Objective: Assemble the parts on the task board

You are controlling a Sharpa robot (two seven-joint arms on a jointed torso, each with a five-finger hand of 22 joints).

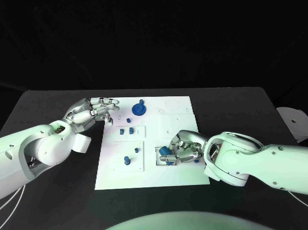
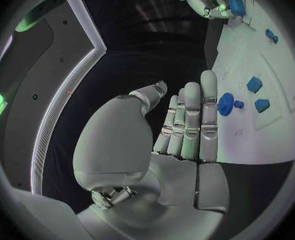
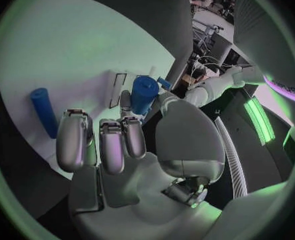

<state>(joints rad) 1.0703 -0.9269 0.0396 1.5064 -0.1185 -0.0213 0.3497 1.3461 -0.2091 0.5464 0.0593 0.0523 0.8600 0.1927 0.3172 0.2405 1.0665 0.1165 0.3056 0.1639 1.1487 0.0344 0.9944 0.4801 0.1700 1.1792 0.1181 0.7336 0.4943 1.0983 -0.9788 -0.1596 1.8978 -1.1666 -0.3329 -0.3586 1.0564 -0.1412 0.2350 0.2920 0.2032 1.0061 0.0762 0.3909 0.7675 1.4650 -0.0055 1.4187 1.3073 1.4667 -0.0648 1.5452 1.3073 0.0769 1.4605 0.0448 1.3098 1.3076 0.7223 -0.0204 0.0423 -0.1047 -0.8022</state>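
Observation:
The white task board [image 1: 174, 175] lies in the middle of the table. My right hand [image 1: 183, 147] rests over its right side and pinches a short blue cylinder [image 3: 144, 94] between thumb and fingers, at a rectangular slot [image 3: 118, 85]. A blue peg [image 3: 44, 112] lies loose on the board beside that hand. My left hand [image 1: 95, 111] hovers at the board's far left edge with its fingers [image 2: 190, 117] straight and side by side, holding nothing. Just past its fingertips sits a round blue part [image 2: 225, 104].
Two small blue blocks [image 1: 125, 130] stand in a recessed square left of the board's middle. Two more blue pieces sit in the near left square. A pale round object [image 1: 297, 122] stands off the table's right edge. Bare black table [image 1: 50, 103] surrounds the board.

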